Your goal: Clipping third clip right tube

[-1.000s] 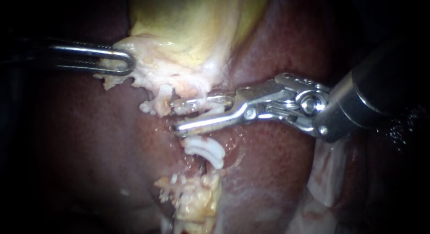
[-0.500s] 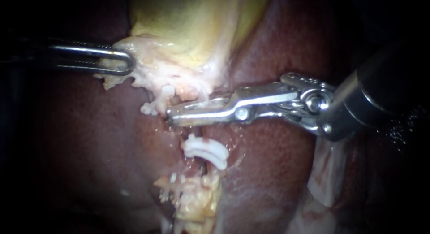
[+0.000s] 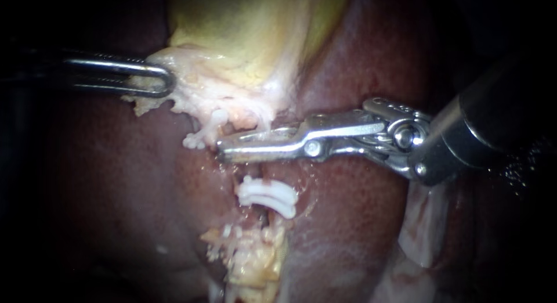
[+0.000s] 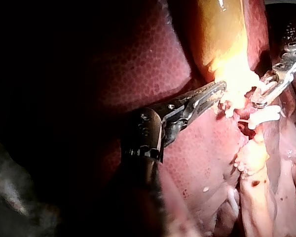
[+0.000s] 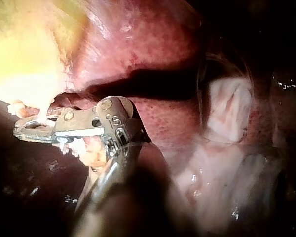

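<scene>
Endoscope view gives you the whole field: your right instrument (image 3: pixel 227 148) has its claw squeezed closed across the tube (image 3: pixel 261 126) just under the gallbladder (image 3: pixel 249 30), a little above two white clips (image 3: pixel 268 195) already sitting on that tube. Your left instrument (image 3: pixel 165 82) grips the gallbladder's pale edge, and the liver (image 3: pixel 116 181) lies all around. Any clip inside the closed claw is too hidden to make out. Left wrist view shows you, side-on, the left instrument (image 4: pixel 218 94) clamped on that pale fringe, with the right instrument (image 4: pixel 260 101) just beyond and the clips (image 4: pixel 264 116) beside it. Right wrist view shows the right instrument (image 5: pixel 20 129) closed beneath the gallbladder (image 5: pixel 24 54); the tube and both clips are blocked from sight there.
</scene>
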